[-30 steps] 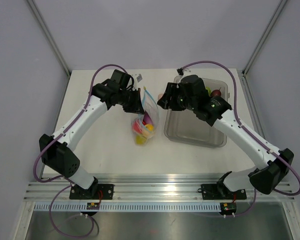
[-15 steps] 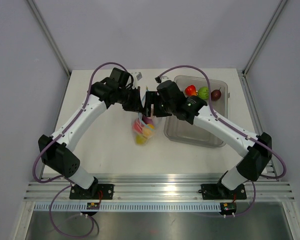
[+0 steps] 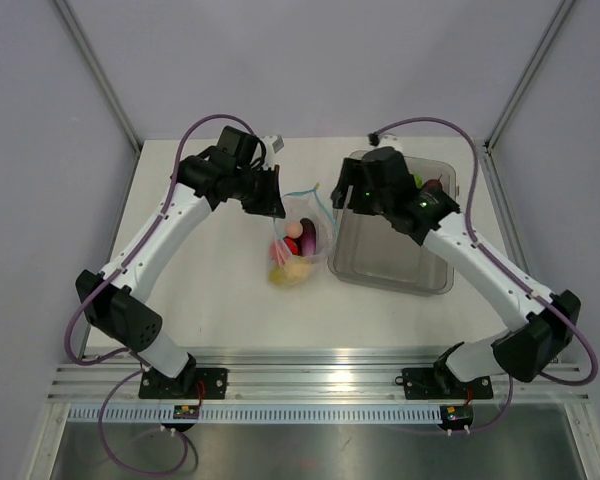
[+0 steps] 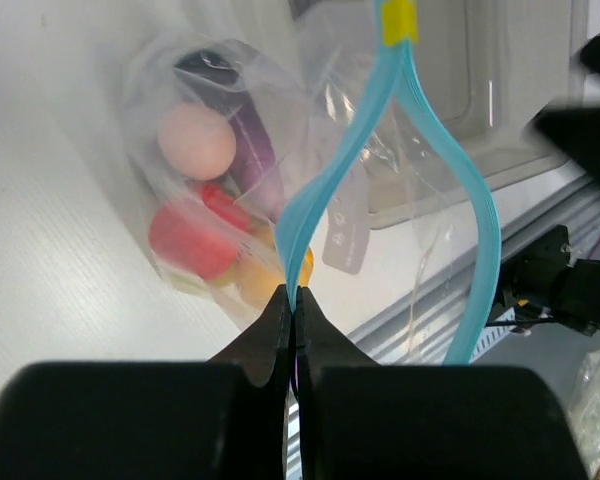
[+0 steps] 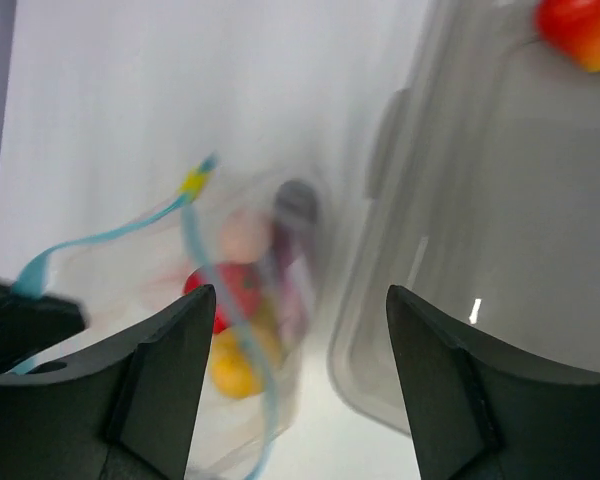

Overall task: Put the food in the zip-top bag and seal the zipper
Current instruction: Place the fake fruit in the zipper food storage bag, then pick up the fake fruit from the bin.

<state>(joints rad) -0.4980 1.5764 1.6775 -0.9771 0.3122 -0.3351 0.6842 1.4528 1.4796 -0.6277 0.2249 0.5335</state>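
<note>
Right gripper (image 5: 298, 295) has pulled back off the zip-top bag (image 3: 302, 240) since half a second ago and now hangs over the left rim of the grey bin (image 3: 390, 268), jaws spread wide with nothing between them. The bag lies on the worktop (image 3: 210, 270) just left of the bin; can't tell if the two actually touch. Further left of the bin, past the bag, the left gripper (image 4: 292, 300) has its jaws clamped tight on one end of the zipper (image 4: 330, 170), holding it up off the worktop. The zipper isn't sealed: the two light-blue strips bow apart into a loop and only meet again at a little yellow tab (image 4: 398, 20) on the bin side. Through the plastic you can see some of the food already inside: a pink ball (image 4: 195, 140), a red piece (image 4: 190, 240), something yellow (image 4: 250, 285) and the purple eggplant (image 4: 250, 150). Still in the bin: a dark fruit (image 3: 432, 187) at its far side and a red piece (image 5: 580, 25). From overhead the right arm covers the bin's far-left corner, so anything under it is hidden.
</note>
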